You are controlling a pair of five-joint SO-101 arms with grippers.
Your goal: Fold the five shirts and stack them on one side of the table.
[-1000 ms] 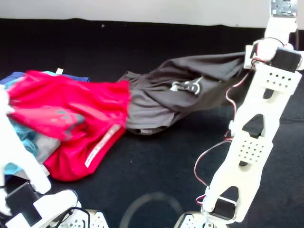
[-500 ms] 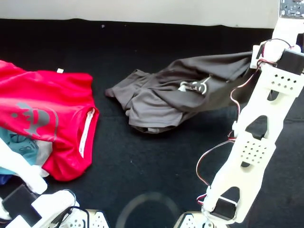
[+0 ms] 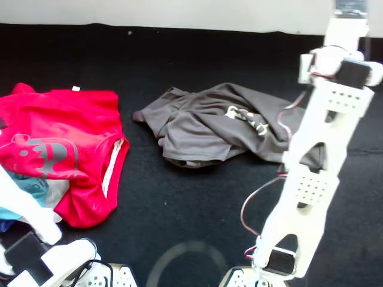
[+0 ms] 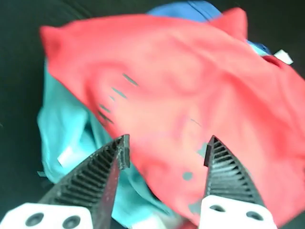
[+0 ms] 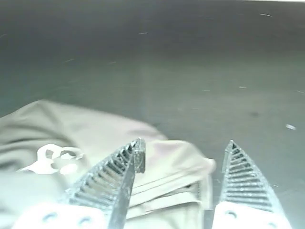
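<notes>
A grey shirt [image 3: 215, 124] with a white print lies crumpled at the middle of the black table. A red shirt [image 3: 66, 143] lies spread at the left, on top of a teal shirt [image 3: 27, 182] and a blue one. My left gripper [image 4: 167, 148] hangs open just above the red shirt [image 4: 190, 105], with the teal shirt [image 4: 71, 129] beside it. My right gripper [image 5: 183, 152] is open above the grey shirt's [image 5: 71, 167] edge, holding nothing. The right arm [image 3: 323, 137] stands tall at the right, covering part of the grey shirt.
Bare black table [image 3: 191, 197] lies in front of the grey shirt and between the two piles. A pale wall strip [image 3: 179, 13] runs along the far edge. The left arm's white base [image 3: 36, 251] sits at the near left corner.
The right gripper let go of the grey shirt, which dropped flat onto the table. The red shirt was pulled left off the grey one, released, and now lies spread.
</notes>
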